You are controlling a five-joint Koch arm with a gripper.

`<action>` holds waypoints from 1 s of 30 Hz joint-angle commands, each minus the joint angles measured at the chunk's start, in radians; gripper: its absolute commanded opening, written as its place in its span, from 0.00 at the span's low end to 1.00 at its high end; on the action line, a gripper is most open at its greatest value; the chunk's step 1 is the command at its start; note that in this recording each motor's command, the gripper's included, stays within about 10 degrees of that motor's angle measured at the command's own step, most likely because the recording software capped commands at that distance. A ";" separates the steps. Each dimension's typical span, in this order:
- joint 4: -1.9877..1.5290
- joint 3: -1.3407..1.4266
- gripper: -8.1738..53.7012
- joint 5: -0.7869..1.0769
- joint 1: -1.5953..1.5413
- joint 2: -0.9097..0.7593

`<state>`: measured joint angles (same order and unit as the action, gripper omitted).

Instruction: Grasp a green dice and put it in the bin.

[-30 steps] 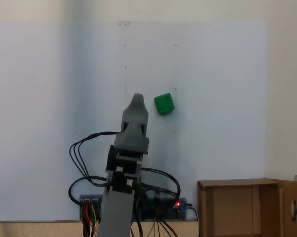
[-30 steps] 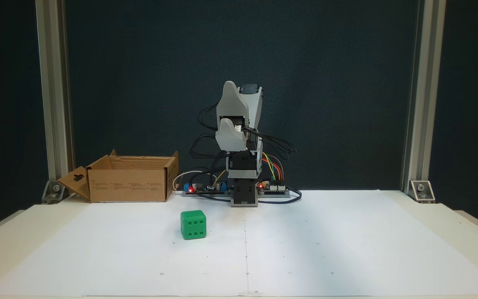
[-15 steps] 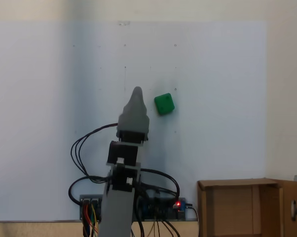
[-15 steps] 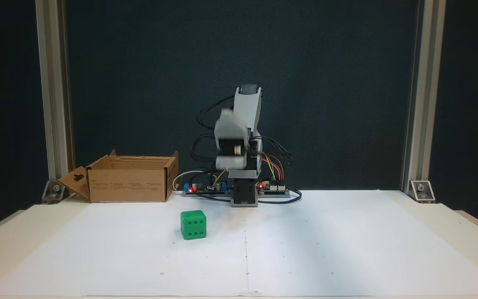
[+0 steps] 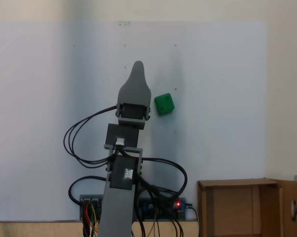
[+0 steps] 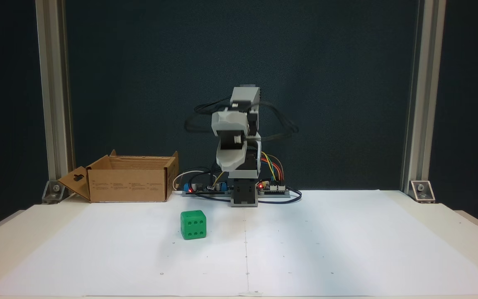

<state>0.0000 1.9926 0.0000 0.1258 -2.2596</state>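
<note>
Both fixed views: claw above green dice.

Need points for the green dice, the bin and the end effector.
green dice [image 6: 193,224]: a fixed view, front face with pips.
bin [image 6: 128,187]: a fixed view, front cardboard wall.
end effector [image 5: 137,66]: a fixed view, grey tip, beside the dice.

Green dice on the white paper, bin behind-left

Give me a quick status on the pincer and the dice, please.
Pincer raised above the paper, jaw state unclear. Green dice untouched on the paper. Bin open; nothing between.
</note>
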 commanded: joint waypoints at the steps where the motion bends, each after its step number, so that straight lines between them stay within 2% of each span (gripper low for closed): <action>1: -0.161 -0.098 0.85 0.094 0.002 -0.101; 6: -0.455 -0.216 0.85 0.276 0.031 -0.057; 10: -0.695 -0.391 0.85 0.311 0.049 0.112; 18: -1.155 -0.440 0.84 0.397 0.184 0.115; 21: -1.210 -0.469 0.79 0.468 0.184 0.114; 30: -1.440 -0.664 0.79 0.615 0.150 0.178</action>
<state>-1.3775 1.4036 0.4909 0.2884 -2.0954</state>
